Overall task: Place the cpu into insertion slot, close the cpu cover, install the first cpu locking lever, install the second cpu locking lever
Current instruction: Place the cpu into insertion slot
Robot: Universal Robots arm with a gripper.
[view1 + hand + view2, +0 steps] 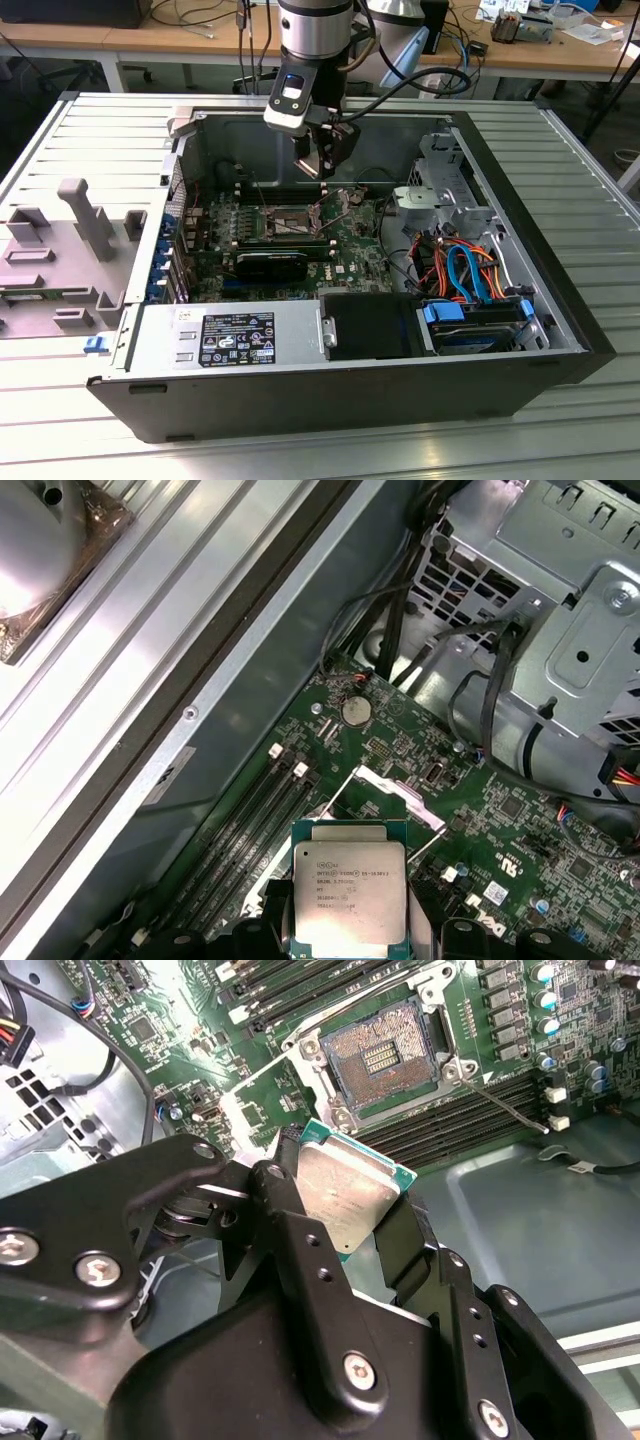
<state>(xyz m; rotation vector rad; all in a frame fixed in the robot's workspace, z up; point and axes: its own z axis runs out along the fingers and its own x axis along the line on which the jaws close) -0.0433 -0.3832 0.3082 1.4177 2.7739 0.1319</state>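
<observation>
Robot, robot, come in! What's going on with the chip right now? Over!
Gripper shut on cpu, held in the air. Empty slot, pins showing, cpu not in yet. Thin lever juts beside slot, not over it.

Open computer case lying on a ribbed aluminium table, wooden desks behind.

Inside the case, a green motherboard lies flat, with a long black card across it. A silver power supply box with a dark label sits along the wall nearest the exterior camera. Toward the exterior view's right are a blue-handled drive caddy and orange and blue cables. A grey fixture stands outside the case on the exterior view's left. The first wrist view shows long memory slots, a round coin battery and a perforated metal drive cage.
</observation>
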